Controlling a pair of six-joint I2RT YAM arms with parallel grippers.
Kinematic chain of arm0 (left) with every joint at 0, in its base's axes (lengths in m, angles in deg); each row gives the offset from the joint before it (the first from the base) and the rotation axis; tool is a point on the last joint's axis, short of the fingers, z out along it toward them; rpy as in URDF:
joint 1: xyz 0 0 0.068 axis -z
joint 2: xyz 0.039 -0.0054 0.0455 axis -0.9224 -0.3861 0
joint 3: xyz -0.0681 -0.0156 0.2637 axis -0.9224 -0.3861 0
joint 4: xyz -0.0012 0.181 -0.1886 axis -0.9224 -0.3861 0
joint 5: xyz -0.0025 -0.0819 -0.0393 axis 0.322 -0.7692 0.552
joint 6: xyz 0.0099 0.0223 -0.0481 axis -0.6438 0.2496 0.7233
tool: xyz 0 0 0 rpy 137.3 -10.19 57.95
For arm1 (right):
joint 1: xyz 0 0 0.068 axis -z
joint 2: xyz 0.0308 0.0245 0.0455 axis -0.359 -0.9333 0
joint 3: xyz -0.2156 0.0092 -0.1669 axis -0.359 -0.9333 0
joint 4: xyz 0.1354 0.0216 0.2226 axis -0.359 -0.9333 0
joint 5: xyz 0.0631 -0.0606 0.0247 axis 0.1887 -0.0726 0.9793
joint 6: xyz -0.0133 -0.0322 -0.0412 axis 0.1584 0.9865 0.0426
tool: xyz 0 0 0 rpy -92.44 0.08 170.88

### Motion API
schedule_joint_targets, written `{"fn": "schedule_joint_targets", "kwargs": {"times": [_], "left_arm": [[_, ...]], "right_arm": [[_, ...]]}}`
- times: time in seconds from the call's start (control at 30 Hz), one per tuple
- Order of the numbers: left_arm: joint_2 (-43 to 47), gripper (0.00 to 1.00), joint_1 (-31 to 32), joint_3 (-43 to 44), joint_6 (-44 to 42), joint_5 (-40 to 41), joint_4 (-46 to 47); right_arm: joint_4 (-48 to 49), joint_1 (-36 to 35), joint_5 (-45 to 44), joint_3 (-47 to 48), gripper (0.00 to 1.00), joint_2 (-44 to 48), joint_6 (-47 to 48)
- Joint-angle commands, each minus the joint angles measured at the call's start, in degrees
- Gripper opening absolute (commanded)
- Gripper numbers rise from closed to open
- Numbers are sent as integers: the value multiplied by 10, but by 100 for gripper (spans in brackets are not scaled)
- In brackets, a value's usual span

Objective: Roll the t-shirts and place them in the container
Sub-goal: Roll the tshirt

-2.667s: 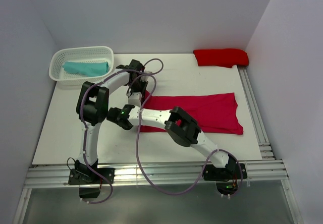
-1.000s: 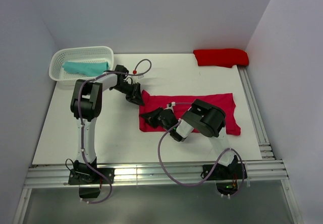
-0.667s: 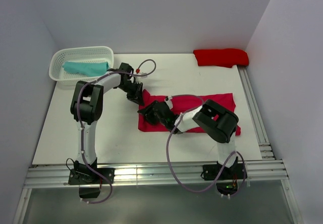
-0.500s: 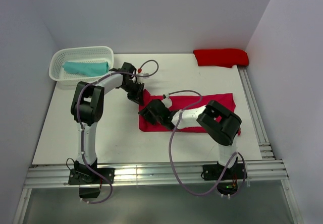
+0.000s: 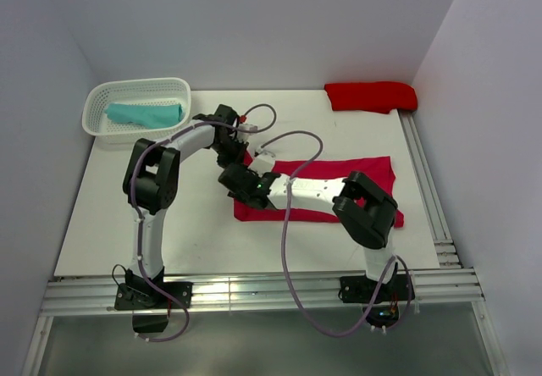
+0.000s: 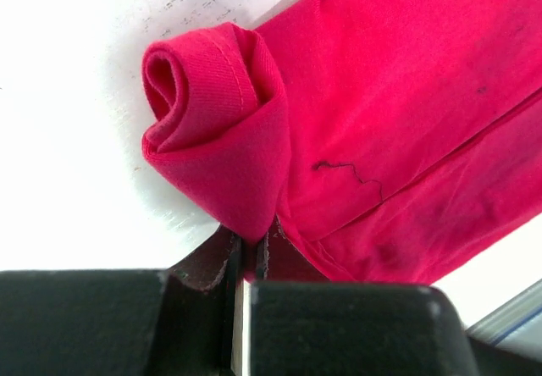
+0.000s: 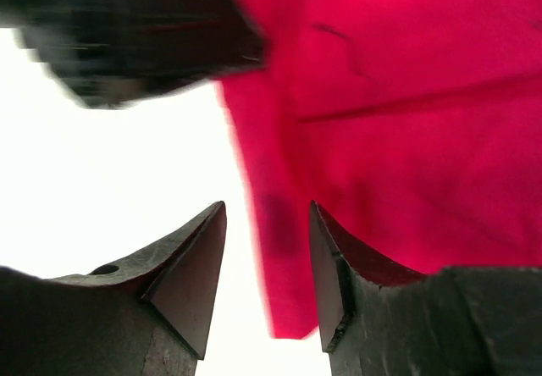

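**Left claw [image 6: 249,249] clamped, right claw [image 7: 268,217] open: roll started at one corner**

1. Left claw. My left fingers are closed hard on a pinch of the raspberry-crimson t-shirt [image 5: 364,166] at its far left corner. A second ago they stood partly apart; now no gap shows. Just beyond the pinch, the hem is curled into a first short coil [image 6: 212,105].

2. Right claw. My right fingers stand wide apart and hold nothing. Within the last second they have spread and risen at the shirt's left end, where they straddle its near left edge.

3. Workpieces. The crimson shirt lies lengthwise across the middle of the table [image 5: 127,215], otherwise flat and unrolled. The scarlet t-shirt [image 5: 371,96] sits bunched at the far right corner. The teal t-shirt [image 5: 146,113] lies in the white lattice basket [image 5: 93,105].

4. Assessment. The roll appears only begun, and on one side. My right claw likely needs to close on the near corner so both ends turn together; otherwise the coil may run skewed.
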Motion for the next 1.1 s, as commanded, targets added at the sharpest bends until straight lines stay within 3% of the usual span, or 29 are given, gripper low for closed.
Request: {"fn": "schedule_joint_targets", "kwargs": {"times": [0.0,0.33,1.07], "left_arm": [[-1,0,15,18,-8,46,-16],[-13,0,28,49,-2,57,-37],[-44,0,38,94,9,71,-58]], "right_arm": [[-76,-14,-76,74,50,-33,50],[-158,-35,-116,206,47,-130,87],[-368,-96,-137,277,47,-218,-25]]}}
